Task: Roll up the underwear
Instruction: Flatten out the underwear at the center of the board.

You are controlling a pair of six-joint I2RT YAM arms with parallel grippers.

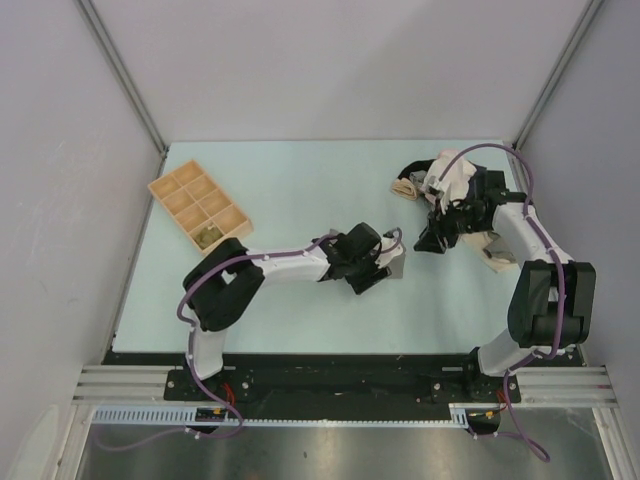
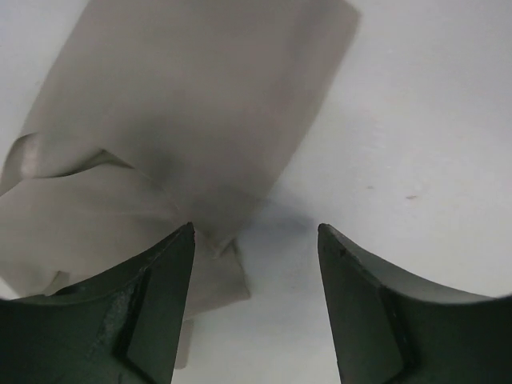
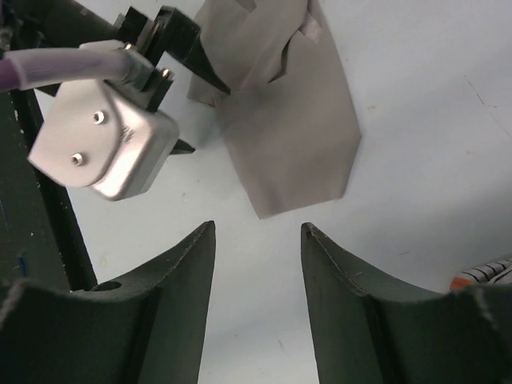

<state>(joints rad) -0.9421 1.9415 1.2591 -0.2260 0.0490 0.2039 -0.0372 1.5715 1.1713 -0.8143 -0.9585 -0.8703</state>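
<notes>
Jaws of the left arm [image 1: 290, 262] stand parted, with a corner of the underwear and bare tabletop [image 2: 416, 120] in the gap between them. In the left wrist view, the jaw at 7 o'clock overlaps the near corner of the underwear [image 2: 184, 104]; whether it presses on the cloth I cannot tell. The other jaw sits over bare surface. From that corner the taupe-grey cloth spreads toward 11 o'clock, mostly flat, with a raised fold at its 9 o'clock side.

Jaws of the right arm [image 1: 535, 260] are parted as well and hold nothing. They hang over the tabletop, and the underwear lies ahead of them at 12 o'clock, apart from them. In the right wrist view, the left jaws reach in from 10 o'clock, one pointed tip at the cloth's edge.

Seen from above, the underwear lies a little toward 3 o'clock of the tabletop's middle, partly hidden under the left jaws. The right jaws are near it at 2 o'clock. Farther off, toward 1 o'clock, a pale garment [image 1: 452, 178] and a dark garment [image 1: 412, 170] lie heaped together. A wooden compartment tray [image 1: 197, 205] sits well apart at 10 o'clock.
</notes>
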